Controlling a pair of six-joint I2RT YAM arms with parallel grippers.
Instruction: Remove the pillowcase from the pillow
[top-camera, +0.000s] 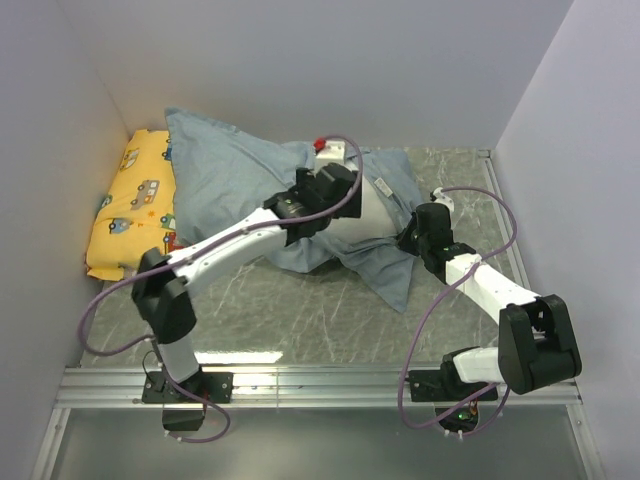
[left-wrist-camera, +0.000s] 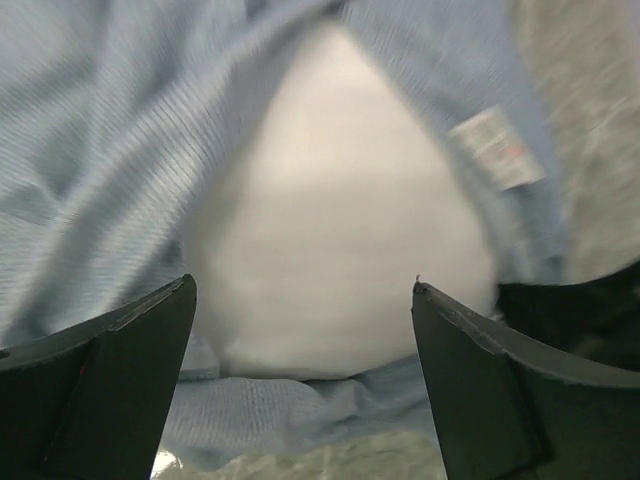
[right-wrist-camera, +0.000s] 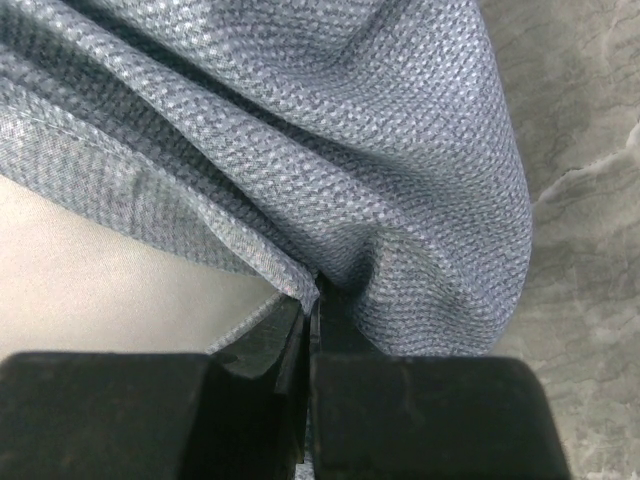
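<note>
Blue-grey pillowcase (top-camera: 225, 165) pinched, white pillow (left-wrist-camera: 330, 200) showing

Rumpled pillowcase lies at the back of the bench (top-camera: 300, 310), beside a yellow cushion (top-camera: 135, 205). The pillow bulges from its open mouth. Left fingers (left-wrist-camera: 110, 370) spread wide above the pillow; right fingers (right-wrist-camera: 265, 345) clamp a pillowcase fold

Coarse-woven matt cloth pillowcase (right-wrist-camera: 300, 120), smooth matt white fabric pillow (left-wrist-camera: 340, 230), faintly glossy marbled table (top-camera: 300, 315), shiny metal rail (top-camera: 330, 385)
</note>
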